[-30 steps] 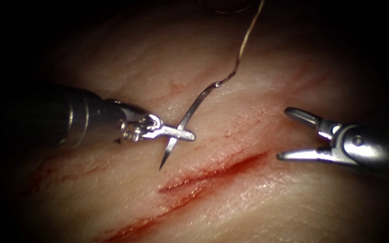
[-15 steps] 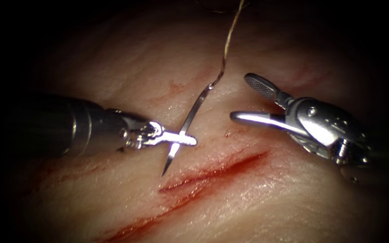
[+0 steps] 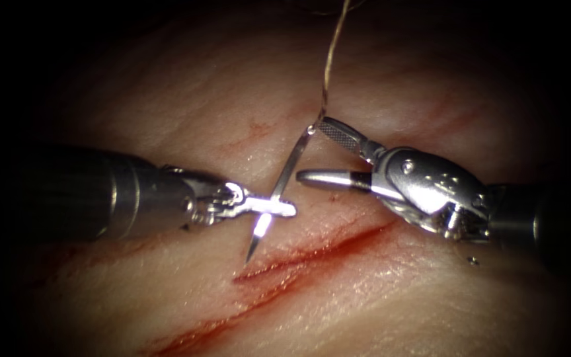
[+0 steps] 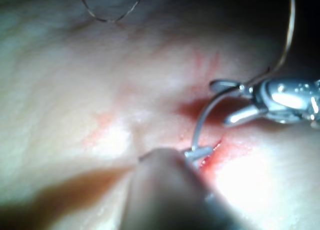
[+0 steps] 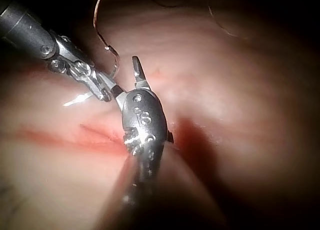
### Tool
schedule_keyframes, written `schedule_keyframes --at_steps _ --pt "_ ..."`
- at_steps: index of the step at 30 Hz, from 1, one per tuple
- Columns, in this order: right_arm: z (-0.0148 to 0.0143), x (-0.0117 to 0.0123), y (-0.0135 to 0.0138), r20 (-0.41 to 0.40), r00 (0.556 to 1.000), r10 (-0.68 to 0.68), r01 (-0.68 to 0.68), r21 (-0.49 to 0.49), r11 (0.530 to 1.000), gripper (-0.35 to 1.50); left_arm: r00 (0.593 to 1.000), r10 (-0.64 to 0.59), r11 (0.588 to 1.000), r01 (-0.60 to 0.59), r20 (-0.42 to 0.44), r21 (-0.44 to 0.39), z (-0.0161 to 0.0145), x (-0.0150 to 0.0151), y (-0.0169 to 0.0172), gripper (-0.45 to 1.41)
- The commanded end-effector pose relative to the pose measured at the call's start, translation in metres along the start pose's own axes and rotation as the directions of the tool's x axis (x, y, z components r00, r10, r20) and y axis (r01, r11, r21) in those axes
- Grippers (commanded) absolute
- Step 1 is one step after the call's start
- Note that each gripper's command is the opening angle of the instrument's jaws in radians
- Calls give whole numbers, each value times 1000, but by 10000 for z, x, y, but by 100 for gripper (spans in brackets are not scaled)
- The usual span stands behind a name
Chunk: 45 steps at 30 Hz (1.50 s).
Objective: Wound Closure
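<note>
While the left tool (image 3: 279, 207) grips the needle (image 3: 284, 178) shut-jawed, about a third of the way up from the point, we note the needle is free of the tissue (image 3: 378, 297), its tip hanging just above the cut (image 3: 312, 254) on the cut's left side. Our right tool (image 3: 318, 153) stands with jaws spread, empty, straddling the needle's upper end where the thread (image 3: 330, 59) joins. Thread runs up and away. Red fluid (image 3: 199, 330) lines the cut.
</note>
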State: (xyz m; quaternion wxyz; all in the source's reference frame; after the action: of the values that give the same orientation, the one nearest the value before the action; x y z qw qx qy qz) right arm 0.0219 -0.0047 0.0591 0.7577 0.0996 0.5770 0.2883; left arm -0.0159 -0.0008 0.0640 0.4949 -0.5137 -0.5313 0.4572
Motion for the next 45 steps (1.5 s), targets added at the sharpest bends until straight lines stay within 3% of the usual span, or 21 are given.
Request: schedule_keyframes --at_steps 1,12,19,27,33,37,45 --pt "8 -3 -4 -1 1000 4 -4 1 1000 89 1000 4 1000 -4 3 -1 6 -3 -7 -45" --pt "16 3 -6 -4 1000 8 -8 -6 1000 82 1000 28 1000 -28 13 -8 9 -5 -6 -45" --pt "15 7 -7 -7 1000 12 -12 -6 1000 54 999 46 999 -46 15 -10 10 -5 -6 -45" --pt "15 8 -6 -16 1000 12 -12 -5 1000 44 997 69 998 -69 16 -11 12 -5 -6 -45" --pt "15 10 -5 -24 1000 19 -19 -7 1000 18 995 93 996 -93 19 -13 14 -6 -6 -45" --pt "14 11 -7 -25 999 26 -26 -6 1000 -35 995 93 996 -93 19 -14 16 -5 -7 -45" --pt "12 12 -6 -24 995 97 -98 -47 994 -35 994 104 994 -104 19 -19 19 -5 -5 -45"
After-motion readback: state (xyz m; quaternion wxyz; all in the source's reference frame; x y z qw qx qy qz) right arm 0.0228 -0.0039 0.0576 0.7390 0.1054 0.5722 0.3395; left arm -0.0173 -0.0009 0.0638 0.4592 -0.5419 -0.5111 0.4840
